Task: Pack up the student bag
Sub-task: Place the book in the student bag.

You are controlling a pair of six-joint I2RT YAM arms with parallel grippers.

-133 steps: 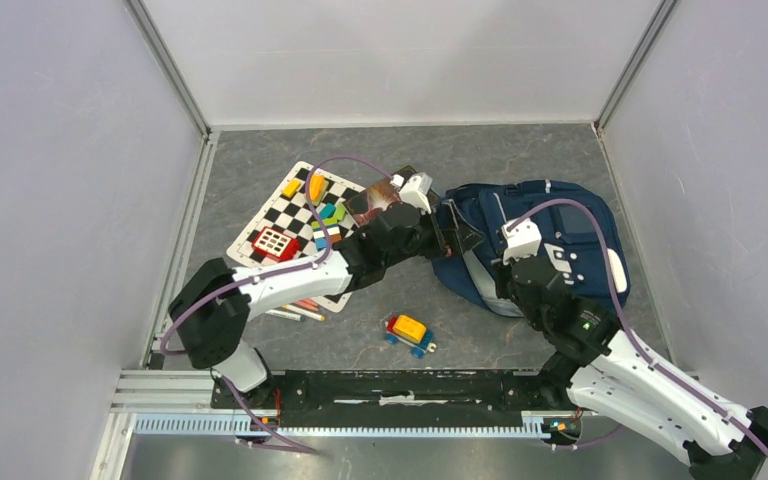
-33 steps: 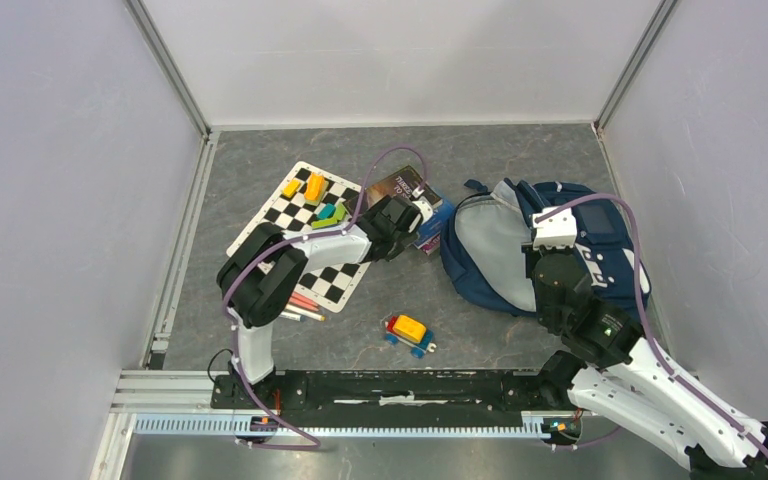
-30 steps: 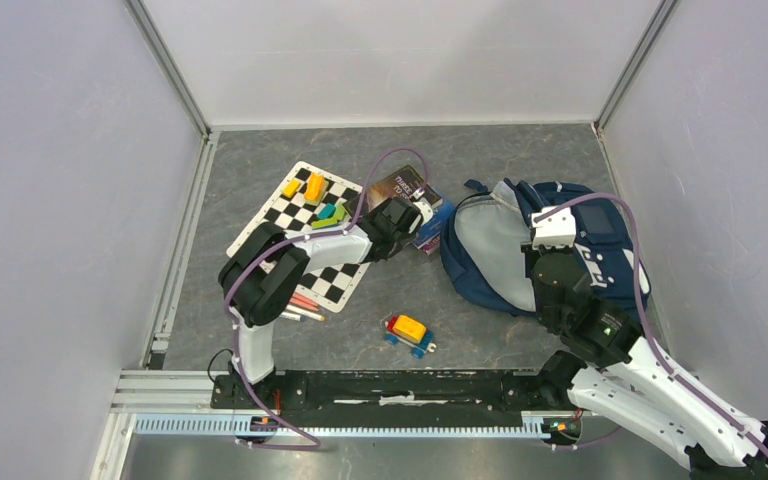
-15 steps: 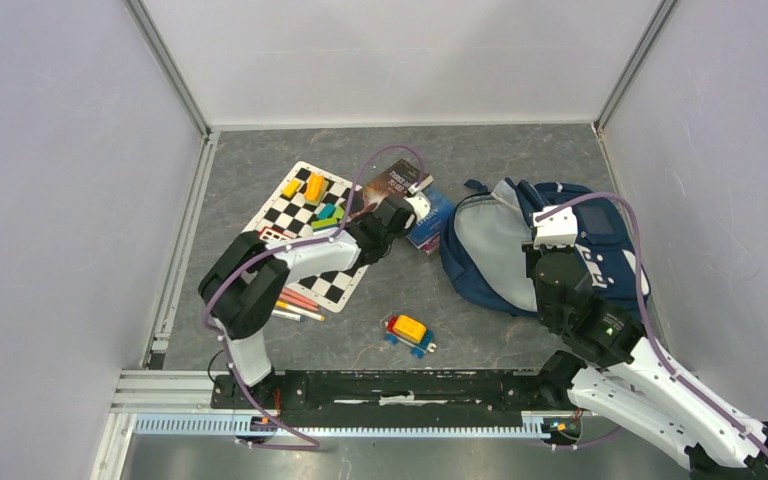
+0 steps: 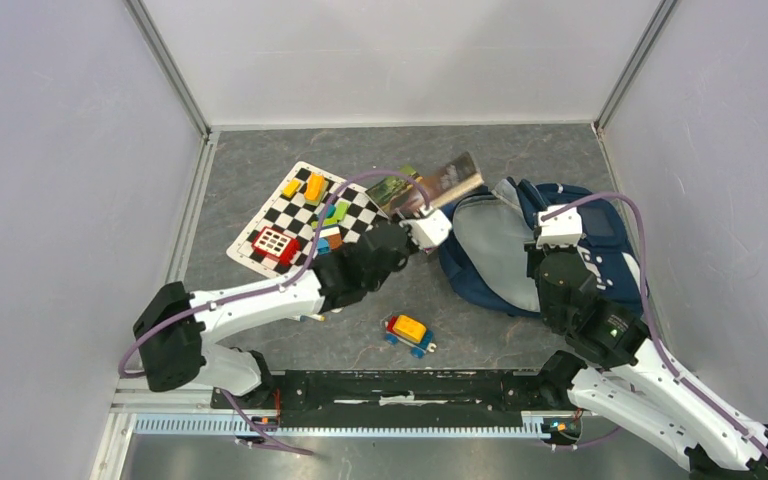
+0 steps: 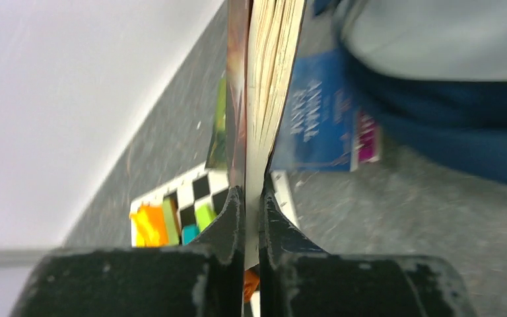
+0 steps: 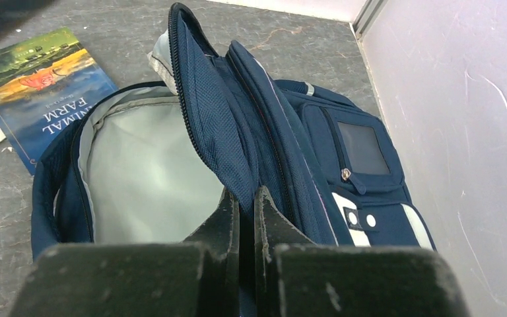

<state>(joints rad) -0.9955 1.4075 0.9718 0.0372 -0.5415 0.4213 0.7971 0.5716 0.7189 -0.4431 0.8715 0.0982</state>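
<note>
Judging by the sag, the bag [image 5: 600,230] was soft, floppy fabric, lying on the right side close to the wall [image 7: 449,132], so the zip flap's edge looked like the best hold. The right gripper [image 7: 243,193] was pinched shut on that flap, propping the mouth open. The left gripper [image 6: 251,195] was clamped on a book [image 6: 264,79] just beside the opening. Plenty of room above, tight against the wall.
</note>
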